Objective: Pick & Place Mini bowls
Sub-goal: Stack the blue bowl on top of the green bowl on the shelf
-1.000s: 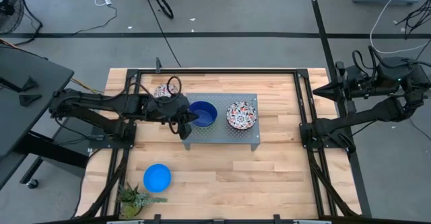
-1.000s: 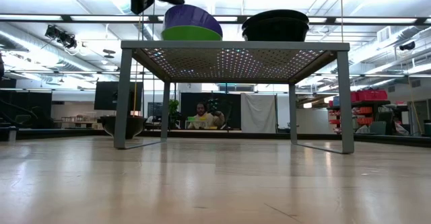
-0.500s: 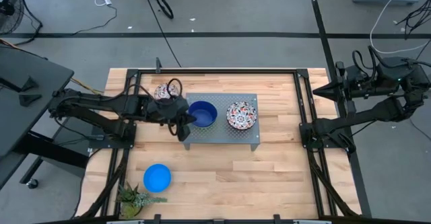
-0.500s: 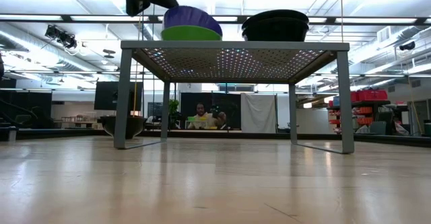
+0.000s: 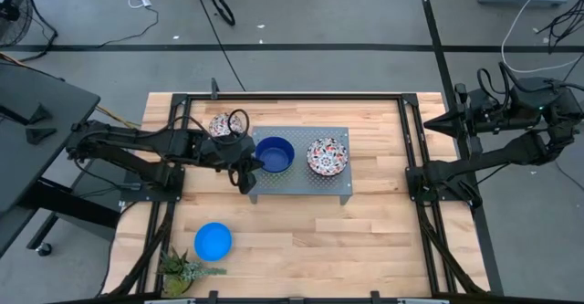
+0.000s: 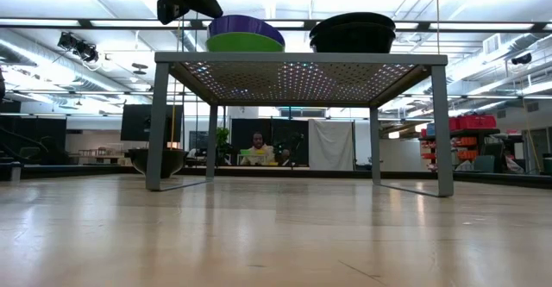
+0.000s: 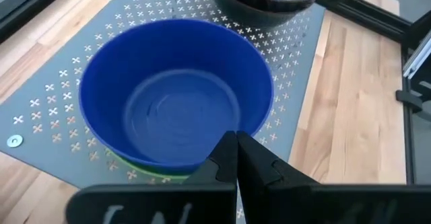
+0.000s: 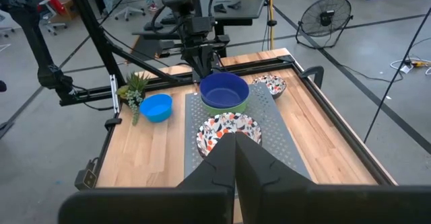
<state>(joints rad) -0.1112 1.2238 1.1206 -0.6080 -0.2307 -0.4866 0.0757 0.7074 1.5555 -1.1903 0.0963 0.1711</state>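
The grey tray (image 5: 301, 182) is taken as landmark. On it the dark blue bowl (image 5: 275, 153) is nested in a green bowl (image 6: 245, 42), beside a floral bowl (image 5: 328, 155). The left gripper (image 5: 246, 172) is seen at the tray's left edge, jaws closed and empty. The bright blue bowl (image 5: 213, 241) lies off the tray, nearer the left arm. The right gripper (image 8: 235, 138) is parked well right of the tray, jaws closed on nothing.

Glossy, smooth dark blue bowl (image 7: 176, 93) on a matt grey perforated metal tray (image 7: 57, 93); table (image 5: 365, 240) of pale wood, perhaps varnished.
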